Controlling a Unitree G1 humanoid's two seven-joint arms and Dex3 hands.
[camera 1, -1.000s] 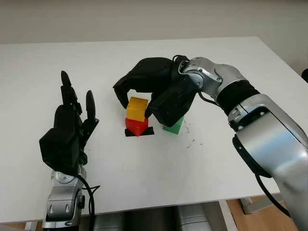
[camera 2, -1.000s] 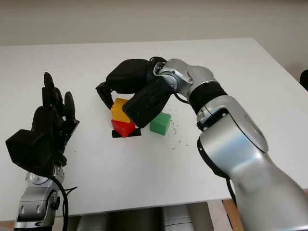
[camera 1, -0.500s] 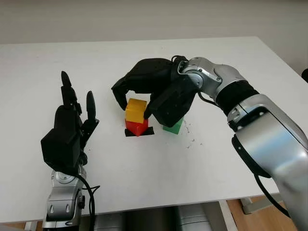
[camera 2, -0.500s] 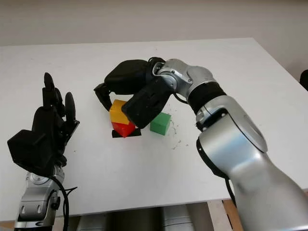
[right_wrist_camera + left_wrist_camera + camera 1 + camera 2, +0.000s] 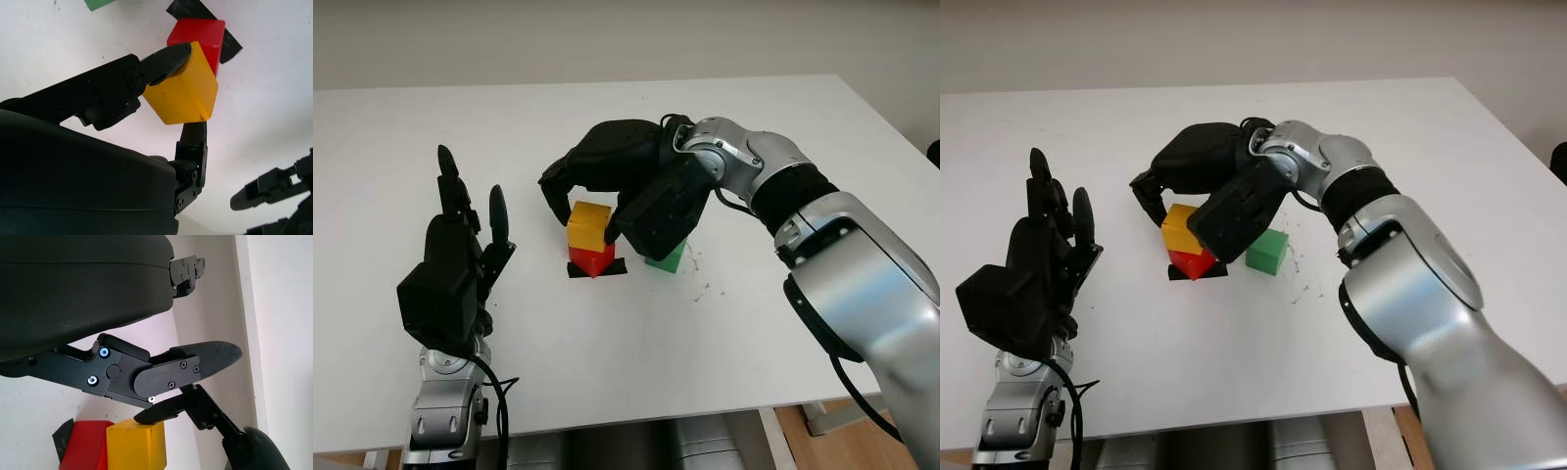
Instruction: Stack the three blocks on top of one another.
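While right hand (image 5: 607,186) stays clamped, yellow block (image 5: 589,224) has shifted left

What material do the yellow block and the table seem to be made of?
Yellow block: probably painted wood or hard plastic; smooth matte faces, sharp edges with small scuffs at the corners. The right hand pinches it without deforming it. Table: looks like white laminate, flat and faintly marked.

We see a plain yellow block (image 5: 589,224) above a plain red block (image 5: 593,259), with a plain green block (image 5: 1266,251) beside them, all on a white table (image 5: 607,333) bearing a black patch of tape (image 5: 617,267) and small dark specks. Our right hand (image 5: 607,186) and left hand (image 5: 450,279) are black, and the arms behind them are silver with black bands.
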